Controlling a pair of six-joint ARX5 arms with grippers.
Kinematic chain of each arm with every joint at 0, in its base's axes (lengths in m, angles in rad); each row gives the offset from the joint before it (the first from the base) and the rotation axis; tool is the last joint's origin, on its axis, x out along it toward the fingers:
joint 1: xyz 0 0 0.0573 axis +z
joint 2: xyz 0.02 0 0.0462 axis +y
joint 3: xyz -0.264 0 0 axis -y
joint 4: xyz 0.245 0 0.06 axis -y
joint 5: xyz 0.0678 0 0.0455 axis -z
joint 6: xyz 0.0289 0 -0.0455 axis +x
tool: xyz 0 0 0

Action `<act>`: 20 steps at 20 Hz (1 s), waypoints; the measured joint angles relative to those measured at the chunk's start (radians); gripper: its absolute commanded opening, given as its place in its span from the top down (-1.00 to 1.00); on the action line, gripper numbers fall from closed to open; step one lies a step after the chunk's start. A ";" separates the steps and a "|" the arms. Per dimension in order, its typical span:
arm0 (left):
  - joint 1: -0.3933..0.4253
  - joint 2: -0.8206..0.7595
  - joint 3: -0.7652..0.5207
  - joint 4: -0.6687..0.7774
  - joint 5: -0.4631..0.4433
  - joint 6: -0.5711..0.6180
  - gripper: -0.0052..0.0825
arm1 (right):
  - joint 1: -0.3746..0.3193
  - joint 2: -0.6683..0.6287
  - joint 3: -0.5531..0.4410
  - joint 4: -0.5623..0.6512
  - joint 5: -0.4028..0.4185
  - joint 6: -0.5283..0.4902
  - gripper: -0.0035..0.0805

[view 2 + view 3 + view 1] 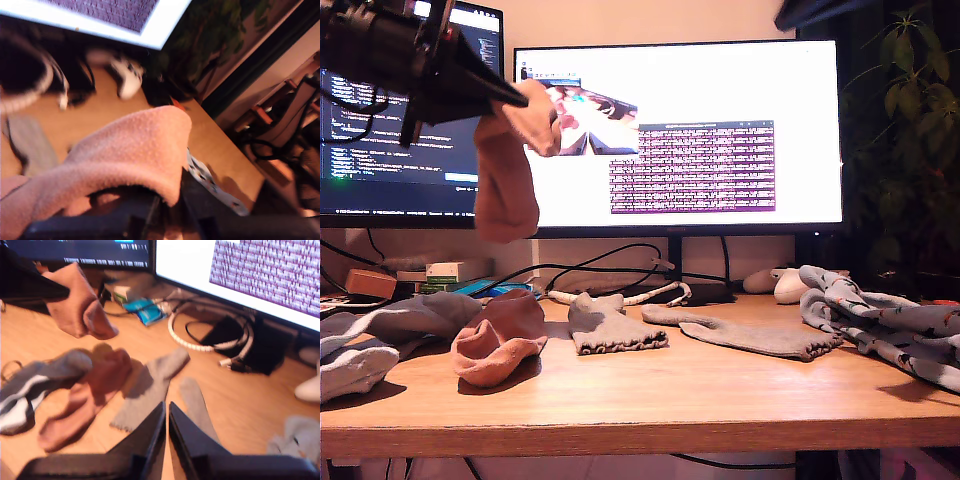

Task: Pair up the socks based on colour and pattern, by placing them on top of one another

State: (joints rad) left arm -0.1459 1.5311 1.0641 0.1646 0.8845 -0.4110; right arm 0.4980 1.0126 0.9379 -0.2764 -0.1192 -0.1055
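The smooth wooden bench [650,395] fills the exterior view's lower half. Lower left lies a crumpled fleecy salmon sock [500,338]. Its limp mate [505,180] dangles upper left, clenched in my first pincer [525,100]. My second pincer [166,427] is closed, empty.

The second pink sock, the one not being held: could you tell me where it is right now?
The pink sock lies crumpled on the desk toward the exterior view's left, between the grey-and-white sock and a short grey sock, below the lifted pink one.
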 measured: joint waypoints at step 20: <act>0.024 0.258 0.119 -0.563 0.106 0.150 0.93 | 0.027 -0.193 -0.085 -0.091 0.024 0.001 0.94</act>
State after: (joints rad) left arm -0.1215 1.7893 1.1828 -0.3985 0.9909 -0.2611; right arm 0.5251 0.8200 0.8528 -0.3676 -0.0948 -0.1047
